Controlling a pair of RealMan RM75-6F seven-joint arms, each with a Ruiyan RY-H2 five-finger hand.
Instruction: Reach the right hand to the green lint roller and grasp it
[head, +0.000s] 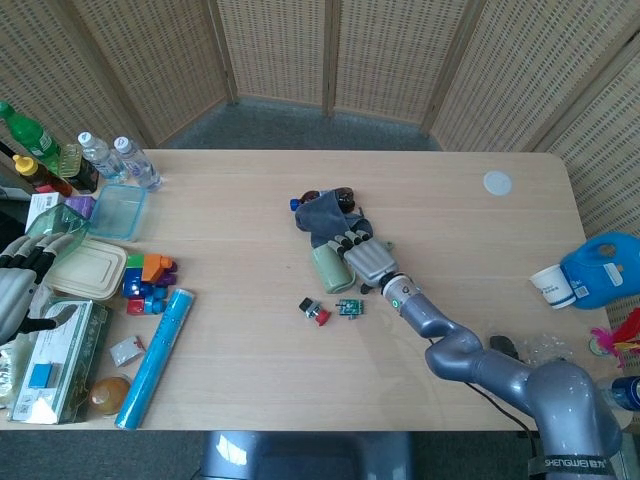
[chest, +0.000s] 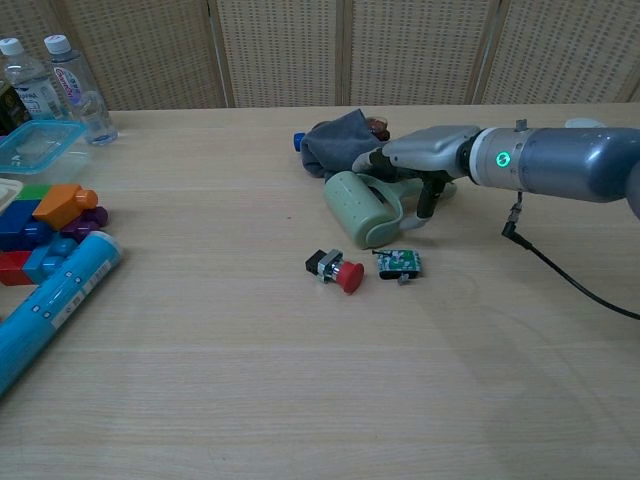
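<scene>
The pale green lint roller (head: 327, 269) (chest: 357, 207) lies near the table's middle, its drum toward the left and its handle running right under my right hand. My right hand (head: 363, 259) (chest: 424, 154) lies flat over the handle with the fingers stretched toward the drum and the thumb (chest: 424, 198) hanging down beside the handle. The fingers are not wrapped around it. A grey cloth (head: 326, 217) (chest: 346, 144) is bunched just behind the roller. My left hand (head: 12, 290) sits at the far left edge, fingers apart, holding nothing.
A red-button switch (head: 316, 311) (chest: 337, 270) and a small green circuit board (head: 349, 307) (chest: 399, 263) lie just in front of the roller. A blue tube (head: 155, 357), coloured blocks (head: 148, 282) and bottles (head: 120, 160) fill the left side. A blue jug (head: 605, 268) and a cup (head: 554, 285) stand at the right edge.
</scene>
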